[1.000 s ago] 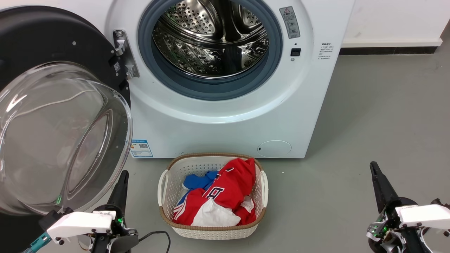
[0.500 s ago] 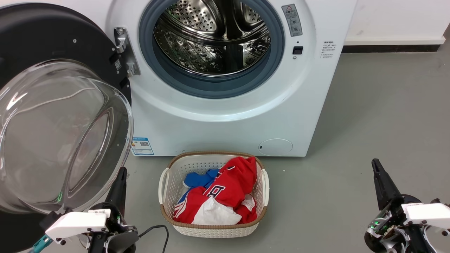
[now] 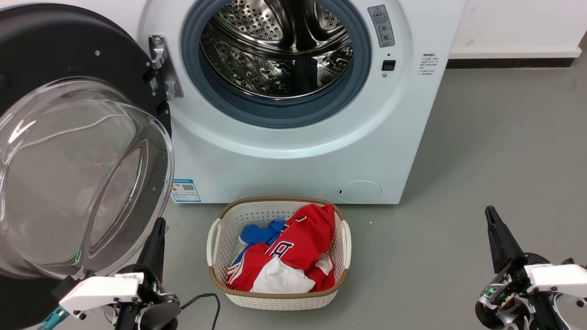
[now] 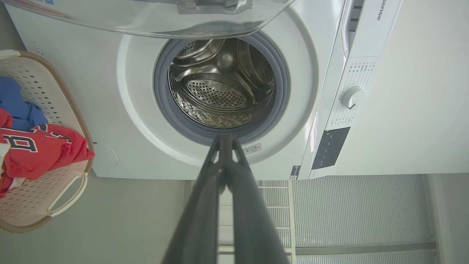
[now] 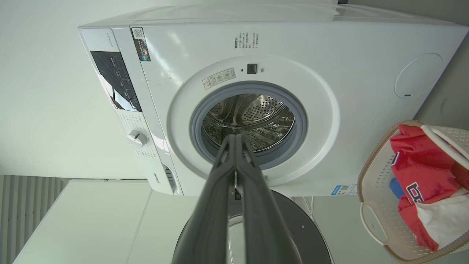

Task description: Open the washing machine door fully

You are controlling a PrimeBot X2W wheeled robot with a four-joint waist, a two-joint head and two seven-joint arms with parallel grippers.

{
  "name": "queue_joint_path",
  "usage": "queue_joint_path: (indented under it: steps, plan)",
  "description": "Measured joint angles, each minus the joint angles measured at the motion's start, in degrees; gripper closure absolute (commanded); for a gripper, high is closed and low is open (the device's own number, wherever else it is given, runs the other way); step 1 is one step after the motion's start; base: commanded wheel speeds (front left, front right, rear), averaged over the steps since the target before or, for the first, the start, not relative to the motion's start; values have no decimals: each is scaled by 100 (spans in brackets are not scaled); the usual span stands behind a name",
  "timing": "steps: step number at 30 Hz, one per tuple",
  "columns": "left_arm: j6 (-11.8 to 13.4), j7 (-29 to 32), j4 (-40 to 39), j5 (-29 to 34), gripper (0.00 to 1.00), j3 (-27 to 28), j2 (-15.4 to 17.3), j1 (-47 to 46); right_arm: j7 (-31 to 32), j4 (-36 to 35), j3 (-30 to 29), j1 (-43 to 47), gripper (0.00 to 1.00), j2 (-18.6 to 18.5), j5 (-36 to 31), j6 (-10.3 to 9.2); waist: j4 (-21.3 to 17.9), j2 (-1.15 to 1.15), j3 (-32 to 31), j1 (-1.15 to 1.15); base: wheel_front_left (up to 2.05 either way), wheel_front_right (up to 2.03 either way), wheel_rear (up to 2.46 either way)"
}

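The washing machine (image 3: 284, 160) is a white front-loader whose steel drum (image 3: 279, 50) lies exposed. At the left, the washing machine door (image 3: 69, 46) is swung wide on its metal hinge (image 3: 160, 68), and its clear glass bowl (image 3: 78, 178) bulges toward me. My left gripper (image 3: 159, 224) is shut and empty, just below the bowl's lower right edge and apart from it. My right gripper (image 3: 490, 213) is shut and empty over the floor at the lower right. The left gripper (image 4: 227, 137) points at the drum with the door's glass (image 4: 154, 18) above it. The right gripper (image 5: 236, 137) points likewise, the door (image 5: 307, 234) below it.
A white laundry basket (image 3: 212, 243) with red, blue and white clothes (image 3: 298, 247) stands on the grey floor before the machine, between my grippers. A black cable (image 3: 206, 307) lies by the left arm. Open floor (image 3: 481, 137) stretches to the right of the machine.
The whole picture shifted slightly up and right a second ago, so the camera moved. The door and both grippers hold their places, and the grippers stay shut.
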Motion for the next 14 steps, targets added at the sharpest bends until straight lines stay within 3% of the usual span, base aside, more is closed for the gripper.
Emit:
queue_joint_path:
  steps: [14]
  plan:
    - [0, 7, 0, 2, 100, 7, -3, -1, 1, 0, -4, -1, 100, 0, -1, 0, 0, 0, 0, 0, 0, 0, 0]
